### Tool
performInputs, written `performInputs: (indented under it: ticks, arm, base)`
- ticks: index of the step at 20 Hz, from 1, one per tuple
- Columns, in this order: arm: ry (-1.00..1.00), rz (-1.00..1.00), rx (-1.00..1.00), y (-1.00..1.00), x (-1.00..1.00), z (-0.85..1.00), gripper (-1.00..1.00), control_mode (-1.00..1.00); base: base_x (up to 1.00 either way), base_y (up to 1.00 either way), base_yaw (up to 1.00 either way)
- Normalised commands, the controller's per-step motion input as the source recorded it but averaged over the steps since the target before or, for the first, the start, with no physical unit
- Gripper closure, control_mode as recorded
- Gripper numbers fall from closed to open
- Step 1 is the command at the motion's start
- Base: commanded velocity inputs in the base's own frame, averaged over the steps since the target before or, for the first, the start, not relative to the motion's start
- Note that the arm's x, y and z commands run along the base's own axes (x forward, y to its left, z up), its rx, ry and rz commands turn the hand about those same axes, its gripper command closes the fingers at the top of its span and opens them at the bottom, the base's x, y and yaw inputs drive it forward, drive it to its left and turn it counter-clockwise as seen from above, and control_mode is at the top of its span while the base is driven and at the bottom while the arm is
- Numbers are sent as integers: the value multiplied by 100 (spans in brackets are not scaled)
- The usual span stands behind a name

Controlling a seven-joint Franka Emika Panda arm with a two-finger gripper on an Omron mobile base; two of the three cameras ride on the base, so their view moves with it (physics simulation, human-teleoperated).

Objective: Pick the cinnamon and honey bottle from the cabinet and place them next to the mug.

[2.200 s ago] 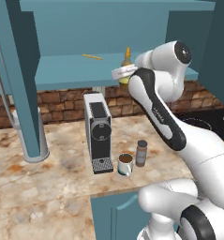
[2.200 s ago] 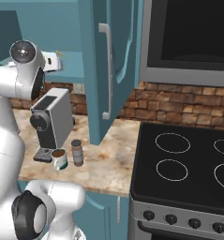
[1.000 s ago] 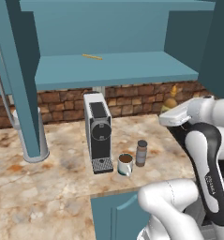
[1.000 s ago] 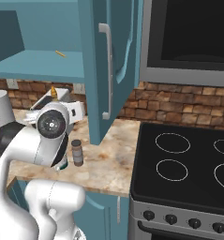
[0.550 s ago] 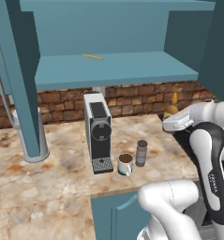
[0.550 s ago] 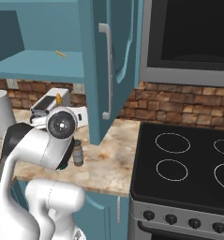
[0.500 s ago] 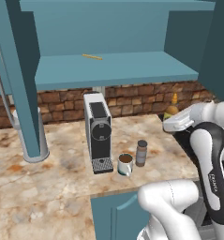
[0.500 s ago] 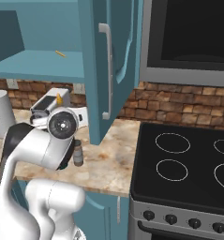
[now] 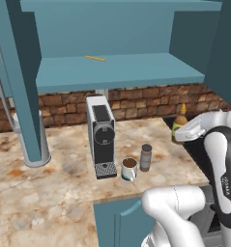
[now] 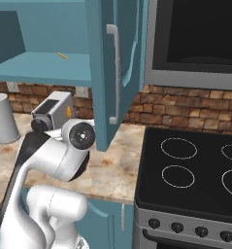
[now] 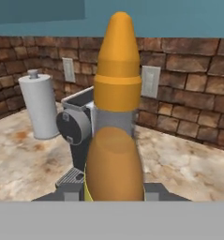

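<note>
End effector [image 9: 180,131] clamped on the honey bottle [image 9: 180,120], above the bench [image 9: 49,178], at 1 to 2 o'clock from the mug [image 9: 129,169] and cinnamon [image 9: 146,157]

no readable text anywhere, tbh. the honey bottle [image 9: 180,120] has a yellow label, but there's no lettering to make out on it, not even close up in the hand view [image 11: 114,154]. the arm [image 9: 226,181] has a small dark mark on its side that looks like print, way too tiny and blurred to read. the coffee machine [image 9: 102,135], mug [image 9: 129,169] and cinnamon [image 9: 146,157] show no brand or writing. the stove knobs [image 10: 177,226] carry no numbers i can see either.
</note>
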Motion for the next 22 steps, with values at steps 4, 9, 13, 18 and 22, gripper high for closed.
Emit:
performInputs:
  ticks: [4,9,13,18,22]
  arm:
    - [-11,0,0,0,0,-37,100,-100]
    - [-18,0,0,23,-26,-14,100,-100]
    - [-22,-1,0,63,-54,-15,100,-100]
    - [-23,-2,0,61,-48,-36,100,-100]
    - [-23,-11,0,37,-84,-36,100,-100]
  base:
    - [0,0,0]
    - [0,0,0]
    - [0,0,0]
    - [0,0,0]
    - [0,0,0]
